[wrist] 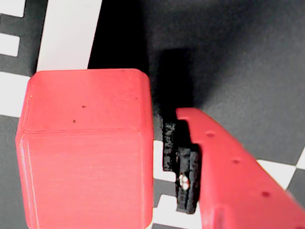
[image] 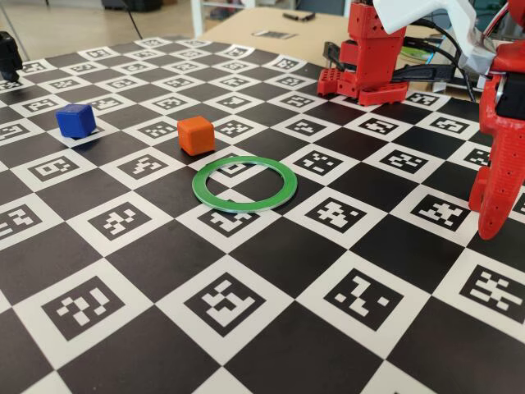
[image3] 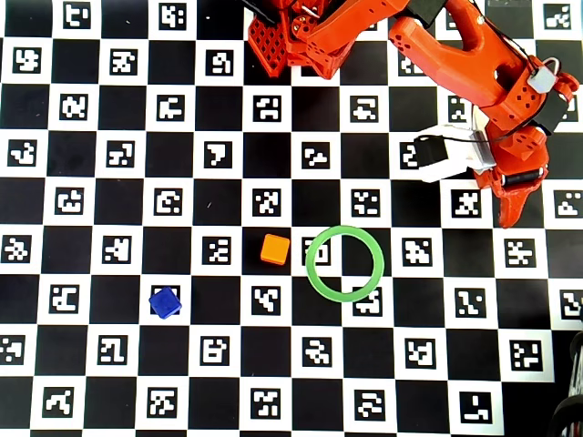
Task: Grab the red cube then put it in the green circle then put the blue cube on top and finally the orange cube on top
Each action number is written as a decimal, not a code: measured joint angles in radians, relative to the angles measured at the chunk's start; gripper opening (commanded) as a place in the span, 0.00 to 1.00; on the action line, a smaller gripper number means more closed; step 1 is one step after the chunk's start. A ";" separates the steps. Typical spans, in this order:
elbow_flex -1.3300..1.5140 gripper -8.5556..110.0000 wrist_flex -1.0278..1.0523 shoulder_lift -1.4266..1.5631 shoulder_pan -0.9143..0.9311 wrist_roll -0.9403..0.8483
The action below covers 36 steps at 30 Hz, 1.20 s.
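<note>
The red cube fills the left of the wrist view and rests on the checkered board. My gripper is open around it. The red finger with its black pad stands just right of the cube, a thin gap between them; the other jaw is out of frame. In the fixed view the gripper hangs low at the right edge, and in the overhead view the gripper hides the cube. The green circle lies empty mid-board. The orange cube sits just left of it, the blue cube farther left.
The board is a black-and-white checker mat with printed markers. The arm's red base stands at the far edge. A white camera housing rides on the wrist. A black object sits at the far left edge.
</note>
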 measured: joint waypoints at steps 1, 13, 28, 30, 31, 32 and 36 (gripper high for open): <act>0.000 0.29 0.005 0.000 0.000 0.000; -0.005 0.19 0.012 0.000 -0.008 -0.035; -0.077 0.19 0.115 0.000 0.003 -0.100; -0.092 0.19 0.149 0.009 0.029 -0.115; -0.094 0.20 0.164 0.023 0.048 -0.121; -0.094 0.20 0.178 0.041 0.067 -0.127; -0.094 0.20 0.249 0.138 0.178 -0.173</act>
